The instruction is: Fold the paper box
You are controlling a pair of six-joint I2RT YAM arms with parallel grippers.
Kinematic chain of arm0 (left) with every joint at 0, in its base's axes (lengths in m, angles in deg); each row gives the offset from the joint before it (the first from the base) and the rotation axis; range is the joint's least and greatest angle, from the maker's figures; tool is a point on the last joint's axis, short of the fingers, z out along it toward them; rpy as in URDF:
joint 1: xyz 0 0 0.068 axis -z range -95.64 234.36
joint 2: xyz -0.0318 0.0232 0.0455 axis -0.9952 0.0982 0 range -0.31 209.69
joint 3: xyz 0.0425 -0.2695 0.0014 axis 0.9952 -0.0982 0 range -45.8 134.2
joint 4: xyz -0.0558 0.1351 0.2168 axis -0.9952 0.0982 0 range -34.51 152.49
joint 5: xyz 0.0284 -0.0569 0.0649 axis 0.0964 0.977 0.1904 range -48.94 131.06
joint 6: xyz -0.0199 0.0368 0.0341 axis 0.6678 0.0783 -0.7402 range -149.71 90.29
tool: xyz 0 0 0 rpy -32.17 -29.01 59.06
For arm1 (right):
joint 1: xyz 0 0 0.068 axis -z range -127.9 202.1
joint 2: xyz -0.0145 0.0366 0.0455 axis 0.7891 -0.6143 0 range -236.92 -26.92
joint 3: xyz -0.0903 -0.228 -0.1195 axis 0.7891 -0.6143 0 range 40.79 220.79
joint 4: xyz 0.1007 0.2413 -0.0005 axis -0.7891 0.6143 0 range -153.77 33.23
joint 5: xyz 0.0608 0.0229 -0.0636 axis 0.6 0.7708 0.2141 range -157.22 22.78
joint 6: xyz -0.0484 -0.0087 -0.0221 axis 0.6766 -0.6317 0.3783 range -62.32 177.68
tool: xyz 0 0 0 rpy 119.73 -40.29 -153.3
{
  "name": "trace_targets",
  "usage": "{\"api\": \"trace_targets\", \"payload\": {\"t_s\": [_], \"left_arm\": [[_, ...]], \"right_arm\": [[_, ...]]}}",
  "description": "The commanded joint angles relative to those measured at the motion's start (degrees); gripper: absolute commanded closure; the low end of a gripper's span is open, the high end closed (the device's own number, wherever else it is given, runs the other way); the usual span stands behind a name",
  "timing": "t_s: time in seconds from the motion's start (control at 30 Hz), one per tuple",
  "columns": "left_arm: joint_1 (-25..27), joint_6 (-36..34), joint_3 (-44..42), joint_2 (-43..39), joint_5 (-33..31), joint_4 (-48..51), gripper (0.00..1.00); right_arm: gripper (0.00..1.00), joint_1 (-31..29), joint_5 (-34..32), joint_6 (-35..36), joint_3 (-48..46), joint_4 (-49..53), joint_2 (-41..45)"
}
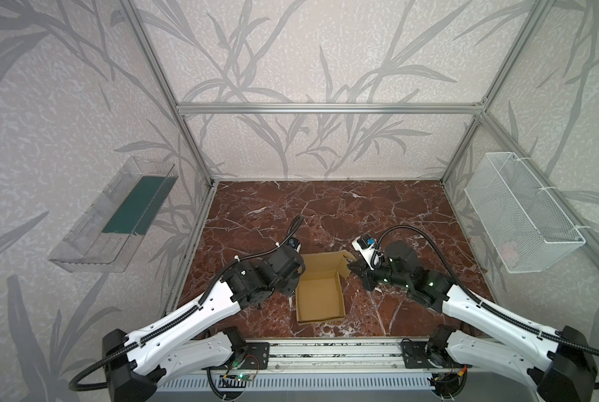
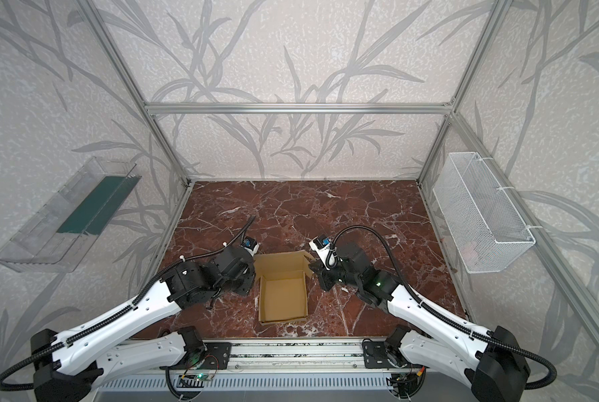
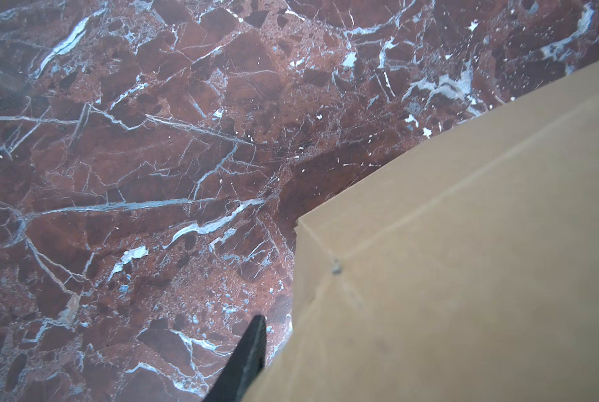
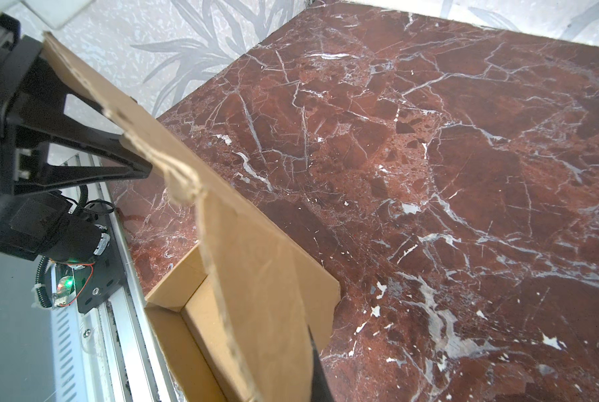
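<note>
Folding progress: judged well advanced. The paper box (image 1: 320,296) already stands as an open tray with four low walls raised, as both top views show.
Box location: on the desk (image 1: 325,215), front centre, between the two arms and near the front rail.
Lid panel: the lid panel (image 1: 320,265) rises from the far wall and is not yet lowered over the tray.
Side flap: the side flap (image 4: 263,296) on the lid's right edge is not tucked in.
Right claw: the right claw (image 1: 353,268) is clamped on the side flap. In the right wrist view the cardboard passes between its fingers (image 4: 92,167).
Left claw: the left claw (image 1: 293,278) sits at the lid's left edge. Only one finger (image 3: 249,358) shows, just beside the cardboard, so apart or pinching cannot be told.
Remaining work: judged to be turning the lid flaps inward, swinging the lid down and tucking it into the tray.
Surroundings: a clear bin (image 1: 113,222) and a wire basket (image 1: 520,215) hang on the side walls, well apart from the box.
</note>
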Motion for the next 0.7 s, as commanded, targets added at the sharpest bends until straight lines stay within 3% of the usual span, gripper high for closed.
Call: {"api": "trace_targets", "payload": {"t_s": [0.0, 0.67], "left_arm": [[-0.2, -1.3, 0.3, 0.1, -0.9, -0.6, 0.71], [-0.2, -0.5, 1.3, 1.4, -3.1, 0.4, 0.89]], "right_arm": [[0.98, -0.3, 0.5, 0.3, 1.9, 0.6, -0.6], [0.99, -0.3, -0.2, -0.5, 4.0, 2.9, -1.2]]}}
